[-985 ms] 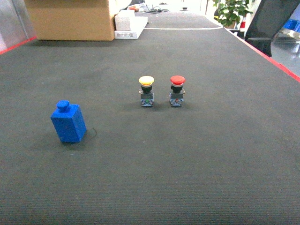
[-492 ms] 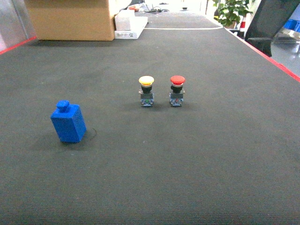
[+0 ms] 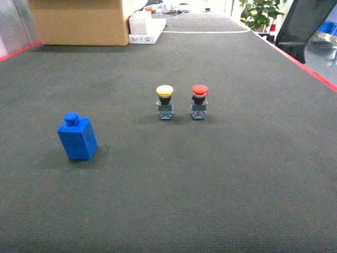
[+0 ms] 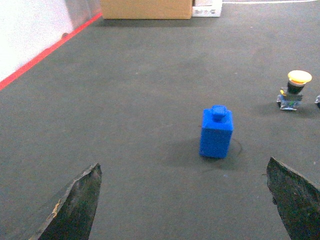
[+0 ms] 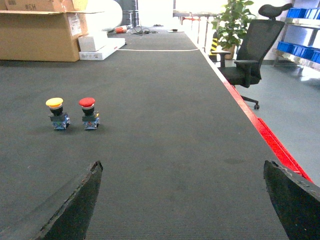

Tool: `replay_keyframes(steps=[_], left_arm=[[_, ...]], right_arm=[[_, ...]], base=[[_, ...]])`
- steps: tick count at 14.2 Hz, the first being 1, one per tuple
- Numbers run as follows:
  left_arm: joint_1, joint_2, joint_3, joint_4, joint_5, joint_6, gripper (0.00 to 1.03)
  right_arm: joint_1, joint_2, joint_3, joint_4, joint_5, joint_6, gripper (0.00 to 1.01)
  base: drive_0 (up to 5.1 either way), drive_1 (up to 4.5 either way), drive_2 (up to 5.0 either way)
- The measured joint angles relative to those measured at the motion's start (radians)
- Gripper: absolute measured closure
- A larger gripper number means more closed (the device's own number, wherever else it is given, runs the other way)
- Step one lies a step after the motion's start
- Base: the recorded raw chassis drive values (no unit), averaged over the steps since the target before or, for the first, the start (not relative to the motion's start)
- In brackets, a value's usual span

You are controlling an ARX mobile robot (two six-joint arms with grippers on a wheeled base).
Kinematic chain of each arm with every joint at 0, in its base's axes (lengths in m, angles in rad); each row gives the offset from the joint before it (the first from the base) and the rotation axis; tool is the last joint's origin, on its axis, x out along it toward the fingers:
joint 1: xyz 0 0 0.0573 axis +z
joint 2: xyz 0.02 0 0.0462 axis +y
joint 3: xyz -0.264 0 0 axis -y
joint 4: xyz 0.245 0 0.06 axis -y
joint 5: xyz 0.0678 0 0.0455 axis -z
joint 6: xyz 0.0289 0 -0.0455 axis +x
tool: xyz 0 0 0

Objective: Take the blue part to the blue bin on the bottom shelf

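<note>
Blue part [image 3: 77, 137]: upright on the dark worktop [image 3: 210, 179], stud on top; the landmark for the entries below.
Change over the last second: almost none. The blue part sits in practically the same place in the head view as a second ago, as do both buttons.
Yellow-capped button [image 3: 165, 101]: well to the right of the blue part and a little farther back, upright.
Red-capped button [image 3: 199, 101]: beyond the yellow one, farther right again from the blue part, just beside its neighbour.
Left tool [image 4: 185, 202]: released, fingers spread wide; the blue part stands ahead of it, between the two finger lines but well apart from both.
Right tool [image 5: 182, 200]: released, fingers spread wide, far to the right of the blue part, nothing between them.
Cardboard box [image 3: 79, 21]: far behind the blue part at the worktop's back edge.
Blue bin, bottom shelf: visible at the upper right of the right wrist view.
Task standing: by my reading, no grasp begun; the approach on the blue part has started.
</note>
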Motion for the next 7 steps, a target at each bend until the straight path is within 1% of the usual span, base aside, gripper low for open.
replay_keyframes(steps=[1, 2, 5, 7], left_arm=[[0.000, 0.184, 0.039, 0.149, 0.064, -0.018, 0.05], [0.000, 0.340, 0.078, 0.258, 0.118, -0.033, 0.05], [0.018, 0.619, 0.177, 0.446, 0.207, -0.074, 0.05], [0.042, 0.830, 0.248, 0.558, 0.303, -0.102, 0.05]], right_arm=[[0.000, 0.000, 0.000, 0.000, 0.000, 0.000, 0.03], [0.000, 0.000, 0.000, 0.000, 0.000, 0.000, 0.03], [0.000, 0.000, 0.000, 0.000, 0.000, 0.000, 0.03], [0.000, 0.000, 0.000, 0.000, 0.000, 0.000, 0.03]], base=[[0.0, 0.00, 0.0], [0.0, 0.00, 0.0], [0.0, 0.00, 0.0], [0.0, 0.00, 0.0]])
